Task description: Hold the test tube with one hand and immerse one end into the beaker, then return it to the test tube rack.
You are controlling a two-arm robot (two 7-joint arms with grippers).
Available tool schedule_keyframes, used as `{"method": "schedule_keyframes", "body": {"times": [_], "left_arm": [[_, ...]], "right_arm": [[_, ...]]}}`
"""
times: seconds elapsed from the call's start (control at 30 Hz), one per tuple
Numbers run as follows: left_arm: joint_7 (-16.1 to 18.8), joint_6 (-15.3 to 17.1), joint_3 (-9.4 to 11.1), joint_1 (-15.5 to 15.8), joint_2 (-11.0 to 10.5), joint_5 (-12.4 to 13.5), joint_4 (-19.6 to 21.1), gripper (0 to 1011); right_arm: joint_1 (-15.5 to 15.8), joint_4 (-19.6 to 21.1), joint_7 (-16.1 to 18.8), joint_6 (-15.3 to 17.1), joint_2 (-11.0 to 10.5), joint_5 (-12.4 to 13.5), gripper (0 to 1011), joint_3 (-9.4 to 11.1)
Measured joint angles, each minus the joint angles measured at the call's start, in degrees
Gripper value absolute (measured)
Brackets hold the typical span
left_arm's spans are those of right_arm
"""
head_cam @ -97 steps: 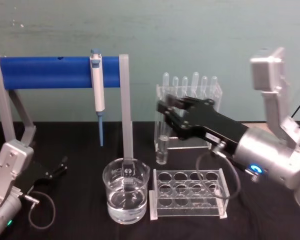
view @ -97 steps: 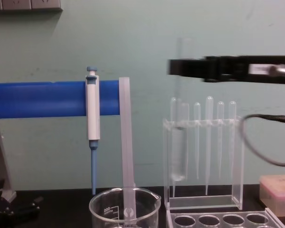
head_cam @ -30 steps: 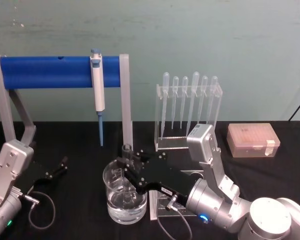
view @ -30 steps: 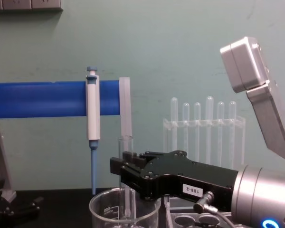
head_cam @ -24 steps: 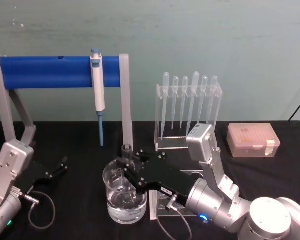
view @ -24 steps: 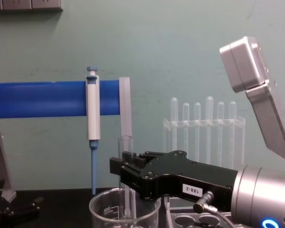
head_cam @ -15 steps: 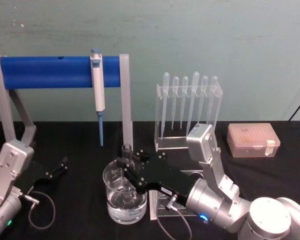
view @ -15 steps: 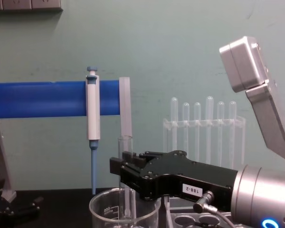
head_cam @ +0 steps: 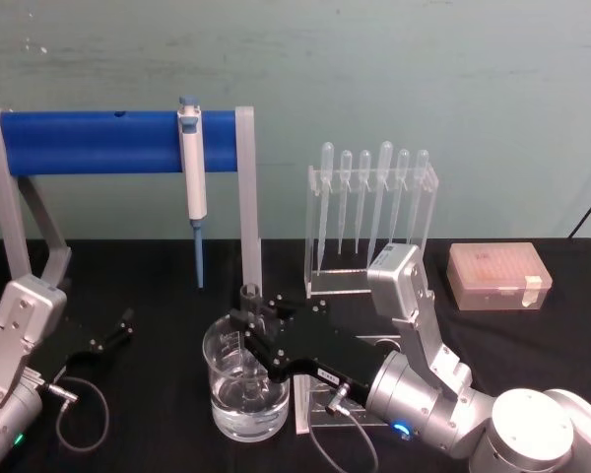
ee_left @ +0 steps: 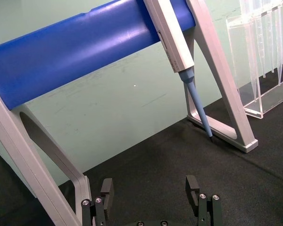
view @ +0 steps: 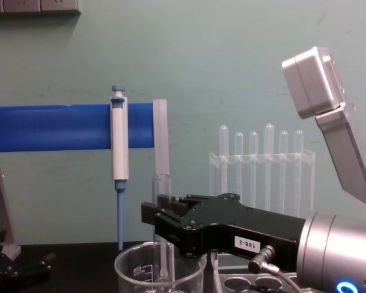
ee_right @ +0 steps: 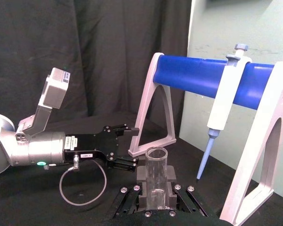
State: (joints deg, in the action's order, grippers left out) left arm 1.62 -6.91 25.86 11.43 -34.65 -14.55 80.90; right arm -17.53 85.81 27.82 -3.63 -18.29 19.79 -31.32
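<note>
Right gripper was clamped on the tube just below its rim. It held the tube upright with the lower end down inside the beaker, apparently in the water, though the clear glass made the depth hard to read. The rack sat just beside the beaker at its 3 o'clock, largely under the right arm. The grey post of the blue-barred stand stood close behind at 12 o'clock. The left gripper lay idle with its fingers spread, well apart at 9 o'clock. The likeliest trouble was a sideways swing toward the rack before the rounded end had cleared the rim, which would knock glass on glass and tip or drag the beaker. A wet tube held by so short a grip might also slide or tilt, then catch the edge of a rack hole instead of dropping in. Backing off toward 12 o'clock risked clipping the post.
</note>
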Motion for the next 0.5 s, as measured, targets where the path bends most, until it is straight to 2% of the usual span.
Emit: {"method": "schedule_keyframes", "body": {"times": [0.5], "left_arm": [[0.0, 0.0, 0.0, 0.0, 0.0, 0.0, 0.0, 1000]], "right_arm": [[0.0, 0.0, 0.0, 0.0, 0.0, 0.0, 224, 0.0]]}}
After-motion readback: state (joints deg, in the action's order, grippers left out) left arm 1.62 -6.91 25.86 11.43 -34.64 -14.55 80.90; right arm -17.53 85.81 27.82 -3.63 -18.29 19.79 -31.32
